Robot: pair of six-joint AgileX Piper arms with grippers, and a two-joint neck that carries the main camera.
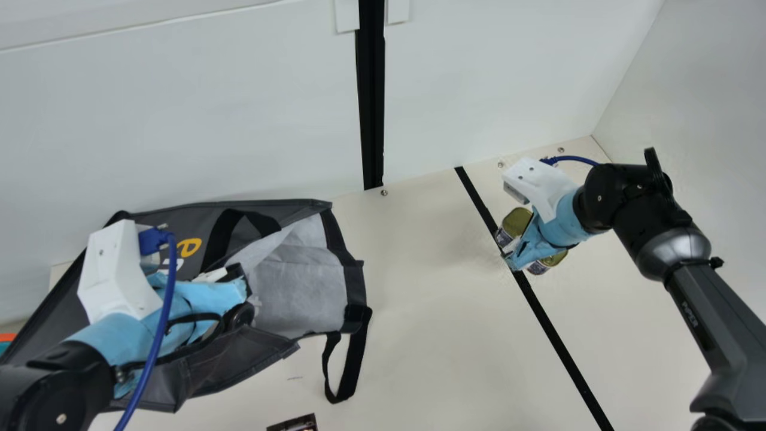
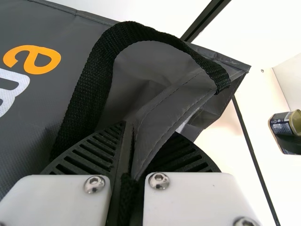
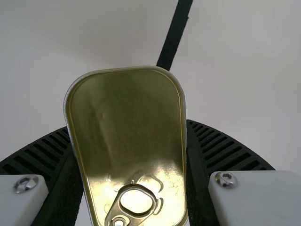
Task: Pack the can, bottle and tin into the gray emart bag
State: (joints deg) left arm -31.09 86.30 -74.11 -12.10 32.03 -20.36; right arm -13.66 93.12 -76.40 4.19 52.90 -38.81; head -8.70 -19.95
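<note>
White rear panels (image 1: pixel 209 114) flank a black upright strip (image 1: pixel 372 108). A pale side wall (image 1: pixel 706 108) adjoins at right. A black line (image 1: pixel 556 337) crosses the cream worktop (image 1: pixel 431 311).

My ribbed black fingers (image 3: pixel 221 148) close on the tin (image 3: pixel 127 122), one against each long side. I look onto its gold lid, round-cornered and rimmed, with a shiny glare near the pull ring (image 3: pixel 149 214), which lies nearer my wrist than the lid's far end. Past that end, a black strip (image 3: pixel 176 35) crosses the pale table (image 3: pixel 84 42).
</note>
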